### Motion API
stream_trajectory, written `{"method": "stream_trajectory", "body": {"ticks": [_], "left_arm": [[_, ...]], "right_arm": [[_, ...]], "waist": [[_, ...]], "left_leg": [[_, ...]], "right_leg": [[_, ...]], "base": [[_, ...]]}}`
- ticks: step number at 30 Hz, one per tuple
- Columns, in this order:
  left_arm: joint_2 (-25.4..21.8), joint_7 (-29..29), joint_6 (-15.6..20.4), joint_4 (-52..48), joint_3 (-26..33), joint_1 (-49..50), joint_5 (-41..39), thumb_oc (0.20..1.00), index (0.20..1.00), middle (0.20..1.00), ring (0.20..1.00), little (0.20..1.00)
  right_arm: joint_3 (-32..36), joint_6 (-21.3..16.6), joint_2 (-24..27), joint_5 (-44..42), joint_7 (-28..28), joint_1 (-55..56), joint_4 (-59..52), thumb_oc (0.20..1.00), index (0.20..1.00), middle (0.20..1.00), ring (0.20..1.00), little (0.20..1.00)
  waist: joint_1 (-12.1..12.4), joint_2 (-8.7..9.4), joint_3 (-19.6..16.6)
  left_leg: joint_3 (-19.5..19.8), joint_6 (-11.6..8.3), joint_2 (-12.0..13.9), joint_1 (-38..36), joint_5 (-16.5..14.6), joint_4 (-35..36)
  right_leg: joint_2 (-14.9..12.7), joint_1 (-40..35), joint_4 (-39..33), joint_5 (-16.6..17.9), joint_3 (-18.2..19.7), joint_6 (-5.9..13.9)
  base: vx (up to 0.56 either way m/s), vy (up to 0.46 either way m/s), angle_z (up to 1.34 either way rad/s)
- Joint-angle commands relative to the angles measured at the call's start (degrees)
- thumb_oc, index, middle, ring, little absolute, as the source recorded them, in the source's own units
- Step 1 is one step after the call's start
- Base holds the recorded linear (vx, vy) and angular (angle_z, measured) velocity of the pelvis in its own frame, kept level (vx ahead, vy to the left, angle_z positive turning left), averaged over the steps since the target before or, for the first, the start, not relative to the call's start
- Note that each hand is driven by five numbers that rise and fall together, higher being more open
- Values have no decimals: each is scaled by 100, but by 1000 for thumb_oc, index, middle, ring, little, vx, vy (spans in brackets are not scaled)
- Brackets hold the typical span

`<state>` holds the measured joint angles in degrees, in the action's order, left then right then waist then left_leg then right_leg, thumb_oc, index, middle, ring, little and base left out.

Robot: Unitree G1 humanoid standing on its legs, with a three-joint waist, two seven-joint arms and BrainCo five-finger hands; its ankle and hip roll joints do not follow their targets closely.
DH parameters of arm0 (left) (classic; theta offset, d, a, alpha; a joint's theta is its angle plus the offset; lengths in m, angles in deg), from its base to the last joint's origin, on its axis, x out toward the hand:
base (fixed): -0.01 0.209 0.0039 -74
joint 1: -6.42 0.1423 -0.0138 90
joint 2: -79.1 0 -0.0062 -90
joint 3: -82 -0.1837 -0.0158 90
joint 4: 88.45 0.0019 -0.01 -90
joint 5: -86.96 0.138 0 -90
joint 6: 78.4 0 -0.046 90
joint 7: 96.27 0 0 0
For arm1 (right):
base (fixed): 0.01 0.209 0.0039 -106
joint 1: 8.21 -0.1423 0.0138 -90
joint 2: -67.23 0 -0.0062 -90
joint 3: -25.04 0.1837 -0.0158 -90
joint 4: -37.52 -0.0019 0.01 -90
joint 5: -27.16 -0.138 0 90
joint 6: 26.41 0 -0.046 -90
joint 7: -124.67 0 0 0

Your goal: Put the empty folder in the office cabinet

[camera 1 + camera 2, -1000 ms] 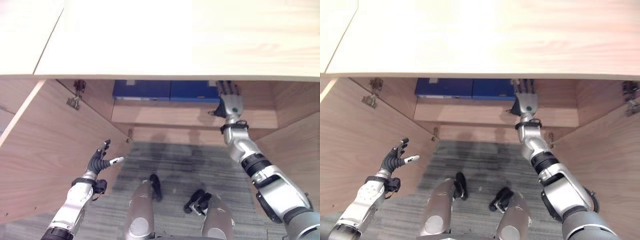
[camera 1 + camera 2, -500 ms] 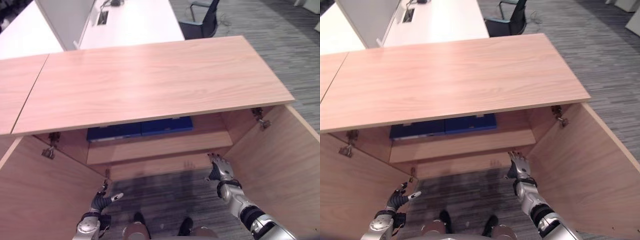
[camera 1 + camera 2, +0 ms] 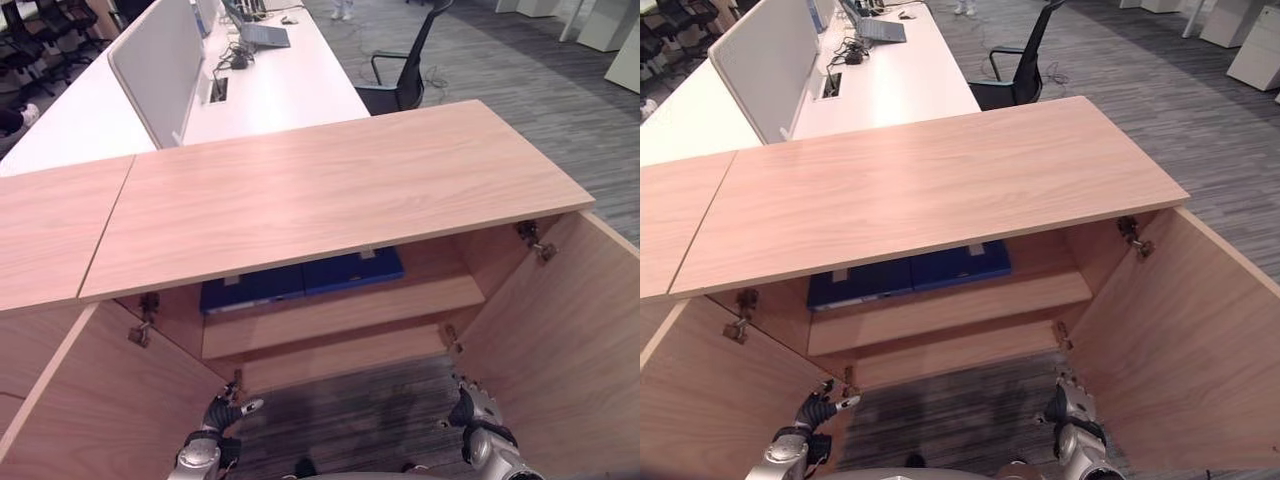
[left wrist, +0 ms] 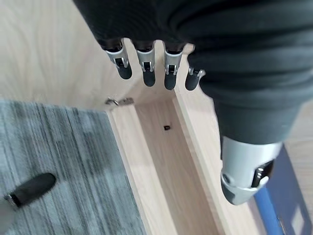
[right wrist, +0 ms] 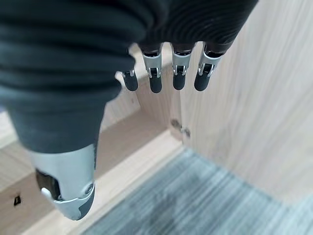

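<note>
With both hands empty, fingers relaxed and straight, the left hand [image 3: 218, 418] and right hand [image 3: 472, 411] low before the open cabinet [image 3: 340, 190], the blue folders [image 3: 300, 283] already lie on its upper shelf [image 3: 345, 312], so closing the doors [image 3: 560, 330] seems next.

The blue folders [image 3: 300, 282] on the cabinet's upper shelf [image 3: 340, 310] lie mostly hidden beneath the wooden top [image 3: 330, 190]; whether they hold anything cannot be told; both open doors [image 3: 1180, 340] are cut off by the frame edges.
</note>
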<state>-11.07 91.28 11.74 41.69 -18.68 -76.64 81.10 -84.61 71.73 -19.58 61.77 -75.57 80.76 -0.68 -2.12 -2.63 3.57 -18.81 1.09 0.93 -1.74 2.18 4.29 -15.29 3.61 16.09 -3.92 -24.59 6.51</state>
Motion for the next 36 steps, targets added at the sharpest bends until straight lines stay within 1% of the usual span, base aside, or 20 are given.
{"method": "stream_trajectory", "body": {"ticks": [1,2,3,5,8,12,19,22,23,24,25,26,27,28,29,32,33,34,35,36], "left_arm": [[-124,106,131,-29,-124,-370,390,1000,1000,1000,1000,1000],[-156,190,144,6,-155,-438,347,1000,1000,1000,1000,1000],[-84,194,158,58,-114,-366,195,1000,1000,1000,1000,1000],[-69,177,172,78,-98,-315,123,1000,1000,1000,1000,1000],[-43,125,160,177,-174,-320,217,1000,1000,1000,1000,1000],[-93,10,148,80,-297,-268,335,1000,1000,1000,1000,1000],[-120,18,85,-22,-339,-231,247,1000,1000,1000,1000,1000],[-126,42,46,-106,-314,-218,26,1000,1000,1000,1000,1000],[-123,100,33,-182,-280,-272,-116,1000,1000,1000,1000,1000],[-108,127,24,-195,-270,-291,-158,1000,1000,1000,1000,1000],[-84,154,9,-208,-256,-296,-212,1000,1000,1000,1000,1000],[-30,164,-31,-211,-171,-254,-293,1000,1000,1000,1000,1000],[-12,178,-62,-205,-127,-243,-316,1000,1000,1000,1000,1000],[-7,182,-84,-199,-102,-239,-334,1000,1000,1000,1000,1000],[-3,189,-99,-181,-91,-244,-342,1000,1000,1000,1000,1000],[1,192,-116,-199,-50,-210,-380,1000,1000,1000,1000,1000],[22,221,-123,-204,-20,-200,-434,1000,1000,1000,1000,1000],[63,242,-117,-207,5,-214,-517,1000,1000,1000,1000,1000],[71,233,-122,-228,13,-205,-557,1000,1000,1000,1000,1000],[97,216,-138,-230,-21,-204,-546,1000,1000,1000,1000,1000]], "right_arm": [[79,-5,-231,-527,-31,-356,214,1000,1000,1000,1000,1000],[142,-51,-365,-901,-110,-362,520,1000,1000,1000,1000,1000],[135,-64,-409,-964,-135,-341,680,1000,1000,1000,1000,1000],[135,-107,-398,-1023,-122,-267,683,1000,1000,1000,1000,1000],[96,-132,-376,-1061,-108,-247,786,1000,1000,1000,1000,1000],[-15,-133,-356,-984,-3,-80,1066,1000,1000,1000,1000,1000],[-130,-118,-267,-975,38,-81,978,1000,1000,1000,1000,1000],[-180,-97,-194,-967,20,-145,890,1000,1000,1000,1000,1000],[-236,-75,-95,-940,12,-207,795,1000,1000,1000,1000,1000],[-247,-64,-63,-936,-3,-216,779,1000,1000,1000,1000,1000],[-242,-37,-29,-924,-1,-202,760,1000,1000,1000,1000,1000],[-172,9,60,-907,-6,-98,725,1000,1000,1000,1000,1000],[-97,43,84,-910,-14,-34,712,1000,1000,1000,1000,1000],[-32,75,77,-938,-41,3,692,1000,1000,1000,1000,1000],[17,90,70,-969,-67,36,693,1000,1000,1000,1000,1000],[125,101,82,-1014,-99,117,686,1000,1000,1000,1000,1000],[193,112,91,-1054,-112,132,668,1000,1000,1000,1000,1000],[348,144,113,-1145,-159,160,609,1000,1000,1000,1000,1000],[421,153,108,-1190,-171,205,577,1000,1000,1000,1000,1000],[509,164,80,-1279,-196,219,581,1000,1000,1000,1000,1000]], "waist": [[-237,182,209],[-177,280,135],[-123,298,35],[-111,302,-23],[-117,318,11],[-49,350,-41],[95,418,24],[180,436,157],[275,450,322],[286,439,378],[306,424,450],[279,436,525],[260,445,533],[251,462,537],[249,471,538],[217,460,507],[195,451,491],[135,404,467],[126,354,437],[105,241,323]], "left_leg": [[480,6,45,174,-584,-340],[693,-37,21,250,-501,-347],[751,-84,54,286,-430,-301],[803,-110,66,264,-424,-274],[879,-139,101,269,-419,-321],[1030,-260,226,207,-387,-378],[1255,-425,443,360,-293,-625],[1360,-523,579,614,-268,-1015],[1397,-610,680,918,-178,-1342],[1408,-621,741,1091,-163,-1530],[1352,-611,804,1226,-86,-1669],[890,-627,1157,1234,-115,-1804],[572,-617,1352,1212,-108,-1904],[396,-623,1501,1201,-102,-2031],[305,-646,1603,1195,-110,-2142],[172,-705,1746,1120,-139,-2232],[-4,-743,1861,1022,-118,-2185],[-427,-850,2126,752,15,-2034],[-545,-902,2163,585,58,-1857],[-636,-944,2030,336,34,-1375]], "right_leg": [[289,117,-463,166,1757,532],[446,-98,-929,20,1787,364],[588,-212,-1192,-8,1723,331],[702,-297,-1351,34,1751,291],[809,-329,-1391,26,1834,219],[958,-531,-1543,-35,1670,78],[1111,-663,-1646,-93,1414,-80],[1176,-698,-1617,-143,1246,-189],[1221,-714,-1631,-173,1093,-274],[1246,-740,-1659,-185,962,-310],[1258,-748,-1660,-198,832,-349],[1251,-808,-1639,-313,615,-380],[1231,-810,-1620,-330,445,-409],[1218,-806,-1604,-345,329,-447],[1209,-810,-1598,-357,201,-470],[1193,-839,-1579,-383,-41,-501],[1171,-844,-1577,-397,-166,-505],[1109,-864,-1537,-419,-422,-513],[1088,-879,-1532,-427,-518,-504],[1043,-897,-1560,-395,-657,-428]], "base": [[11,-130,140],[29,-224,127],[51,-245,73],[49,-123,38],[0,-96,0],[33,-148,22],[-13,-129,22],[-85,-149,31],[-184,-165,43],[-208,-149,71],[-129,-103,98],[-112,-81,125],[-80,-85,148],[-69,-62,144],[-40,-54,125],[-13,-4,62],[-23,86,74],[1,109,79],[55,228,126],[99,381,130]]}}
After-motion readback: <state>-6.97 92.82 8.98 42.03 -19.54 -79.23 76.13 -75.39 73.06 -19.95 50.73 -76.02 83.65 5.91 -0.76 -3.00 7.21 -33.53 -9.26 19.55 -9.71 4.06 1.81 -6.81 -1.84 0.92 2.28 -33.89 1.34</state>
